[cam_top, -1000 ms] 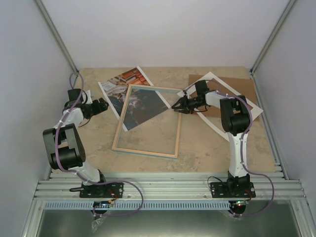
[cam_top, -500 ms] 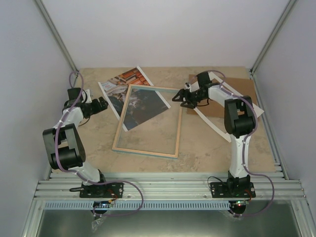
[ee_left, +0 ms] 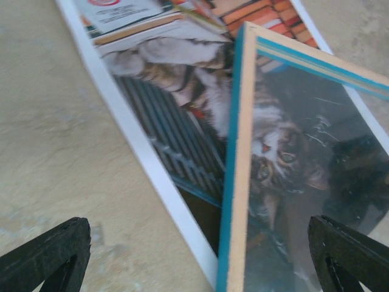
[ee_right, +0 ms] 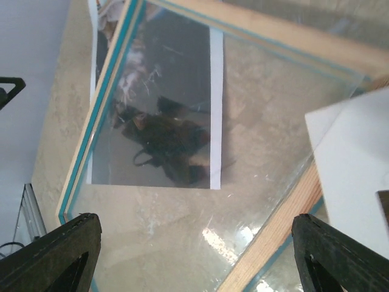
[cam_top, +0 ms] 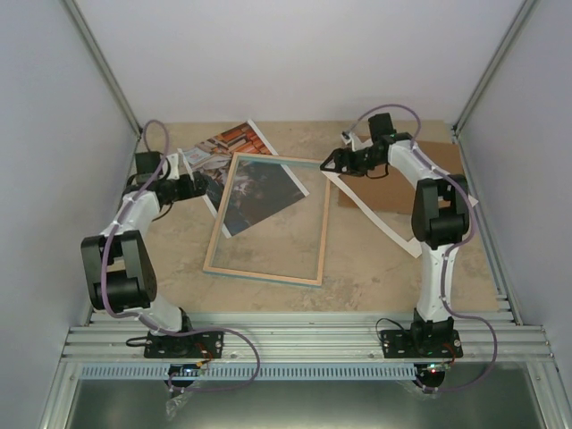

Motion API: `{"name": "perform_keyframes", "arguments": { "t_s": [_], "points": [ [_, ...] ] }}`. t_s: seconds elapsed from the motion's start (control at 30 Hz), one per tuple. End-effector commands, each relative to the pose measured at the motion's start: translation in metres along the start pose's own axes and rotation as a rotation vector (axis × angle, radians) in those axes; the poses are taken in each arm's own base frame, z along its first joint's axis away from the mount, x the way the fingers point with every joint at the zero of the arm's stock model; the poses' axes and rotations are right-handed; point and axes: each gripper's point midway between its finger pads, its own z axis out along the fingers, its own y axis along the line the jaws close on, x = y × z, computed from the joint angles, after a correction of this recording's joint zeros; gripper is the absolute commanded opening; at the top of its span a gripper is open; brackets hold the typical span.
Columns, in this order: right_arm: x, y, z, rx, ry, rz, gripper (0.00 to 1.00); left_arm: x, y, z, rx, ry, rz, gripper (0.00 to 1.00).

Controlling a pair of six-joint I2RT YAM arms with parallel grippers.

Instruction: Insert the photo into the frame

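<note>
Item 1. Table point(cam_top: 375, 259): marbled beige top; carries all items below.

Item 2. Frame point(cam_top: 264, 275): lies flat at mid-table, wood side up, clear pane. Long axis runs far to near, leaning slightly.

Item 3. Mat board point(cam_top: 380, 223) and brown backing board point(cam_top: 393, 183): stacked right of the frame, under the right arm.

Item 4. Photo point(cam_top: 228, 147): lies flat, partly pinned beneath the frame's far-left corner. Its long axis is skewed against the frame's. The far end with the orange books sticks out clear, and the cat shows through the pane.

Item 5. Left gripper point(cam_top: 198, 185): fingers spread wide, holding nothing. It sits just left of the photo's white border, facing it. It is judged the nearer arm for drawing the print out leftward.

Item 6. Right gripper point(cam_top: 332, 164): fingers wide apart, empty, raised above the frame's far-right corner, with the photo on the frame's opposite side.
</note>
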Motion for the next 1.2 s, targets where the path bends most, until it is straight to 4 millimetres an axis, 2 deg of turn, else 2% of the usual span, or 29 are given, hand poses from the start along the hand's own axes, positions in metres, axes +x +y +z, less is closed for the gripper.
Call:
{"name": "perform_keyframes", "arguments": {
  "t_s": [0.0,0.1,0.2,0.27,0.47,0.5,0.53,0.63,0.8,0.9,1.03,1.1,1.17],
  "points": [
    [-0.016,0.019,-0.036,-0.045,-0.033,-0.222,0.86,-0.017,-0.029,-0.003,0.031,-0.019,0.134,0.99],
    [-0.020,0.011,-0.050,-0.027,-0.047,-0.285,0.86,-0.015,-0.041,0.004,0.044,0.015,0.152,0.99],
    [-0.024,-0.005,-0.065,0.013,-0.059,-0.315,0.86,-0.010,-0.048,0.011,0.030,0.059,0.174,0.99],
    [-0.029,-0.016,-0.076,0.030,-0.063,-0.321,0.86,-0.016,-0.051,0.012,0.020,0.069,0.173,0.99],
    [-0.041,-0.042,-0.102,0.128,-0.063,-0.407,0.85,-0.044,-0.058,-0.005,-0.004,0.006,0.176,0.99],
    [-0.042,-0.057,-0.114,0.172,-0.065,-0.406,0.84,-0.046,-0.061,-0.011,0.008,-0.014,0.188,0.99],
    [-0.042,-0.064,-0.119,0.193,-0.062,-0.419,0.83,-0.045,-0.065,-0.014,0.028,-0.024,0.201,1.00],
    [-0.035,-0.079,-0.132,0.260,-0.029,-0.441,0.82,-0.032,-0.076,-0.024,0.092,-0.035,0.222,1.00],
    [-0.027,-0.112,-0.151,0.467,0.010,-0.502,0.81,0.010,-0.082,-0.025,0.161,0.029,0.251,0.99],
    [-0.029,-0.138,-0.165,0.574,0.043,-0.540,0.79,0.017,-0.081,-0.024,0.168,0.044,0.242,0.99],
    [-0.032,-0.174,-0.188,0.692,0.071,-0.551,0.79,0.012,-0.082,-0.023,0.173,0.032,0.224,0.99],
    [-0.033,-0.176,-0.187,0.680,0.082,-0.571,0.78,0.013,-0.084,-0.023,0.181,0.031,0.224,0.99],
    [-0.034,-0.164,-0.176,0.622,0.068,-0.576,0.76,0.015,-0.082,-0.021,0.172,0.037,0.223,0.99]
  ]
}}
